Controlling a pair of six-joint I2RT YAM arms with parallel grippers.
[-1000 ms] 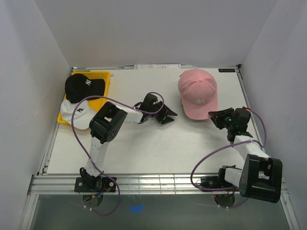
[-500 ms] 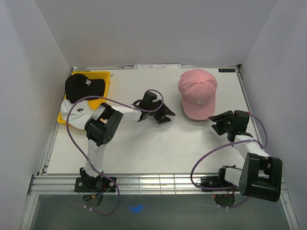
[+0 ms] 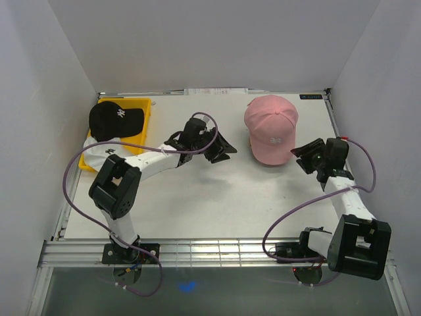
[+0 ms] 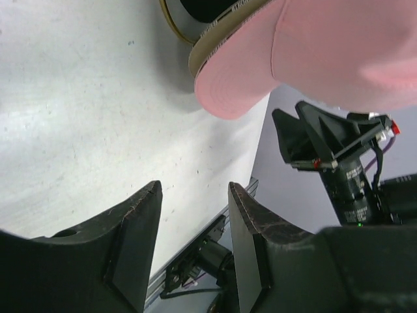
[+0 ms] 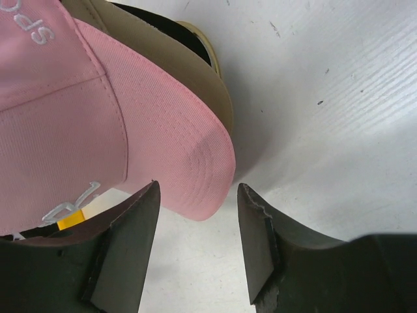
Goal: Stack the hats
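Between my left gripper's point(image 4: 193, 195) fingers I see bare tabletop, the table's edge and part of a black arm base; they are spread apart and hold nothing. My right gripper point(image 5: 197, 192) is spread the same way, empty, with the brim tip of the pink hat point(image 5: 78, 117) just ahead of its gap. That hat sits at the far right of the table point(image 3: 197, 197), between my two grippers, the left one beside it on one side and the right one close at its brim. Under the pink brim a tan hat point(image 5: 163, 45) shows its own brim, so I judge that pair to be stacked already, pink on top. What is left lies well apart at the far left: the black hat point(image 3: 112, 118) resting on the yellow tray point(image 3: 143, 105) and the white hat point(image 3: 105, 155) at the tray's near edge, touching the black one but not nested with it as far as I can tell. By my reckoning the job is about half done. Both of those have to join the pile. The surface is plain white, lightly scuffed, boxed in by pale walls point(image 3: 210, 46) on three sides.
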